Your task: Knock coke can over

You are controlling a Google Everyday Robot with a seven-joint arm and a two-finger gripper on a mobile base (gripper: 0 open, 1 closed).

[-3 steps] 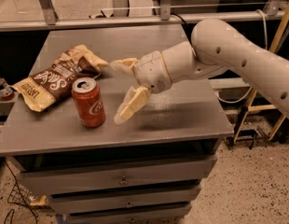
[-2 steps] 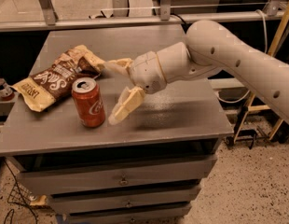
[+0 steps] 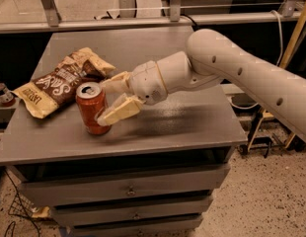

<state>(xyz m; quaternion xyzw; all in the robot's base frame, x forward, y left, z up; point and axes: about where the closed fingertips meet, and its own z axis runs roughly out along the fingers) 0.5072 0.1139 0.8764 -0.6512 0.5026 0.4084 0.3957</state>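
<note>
The coke can point(image 3: 91, 107) is a red-orange can with a silver top. It stands on the grey cabinet top point(image 3: 182, 122), near the front left, upright. My gripper point(image 3: 106, 101) comes in from the right on a white arm. It is open, with its two cream fingers point(image 3: 119, 110) spread. The near finger touches the can's right side and the far finger point(image 3: 113, 82) sits just behind the can's top.
A brown-and-cream chip bag point(image 3: 59, 80) lies just behind and left of the can. The cabinet has drawers point(image 3: 128, 191) below its front edge. A small object point(image 3: 2, 93) sits on a ledge at far left. Yellow legs point(image 3: 271, 132) stand at right.
My gripper has moved left across the top until its fingers reach the can. The can has stayed in place and still stands upright.
</note>
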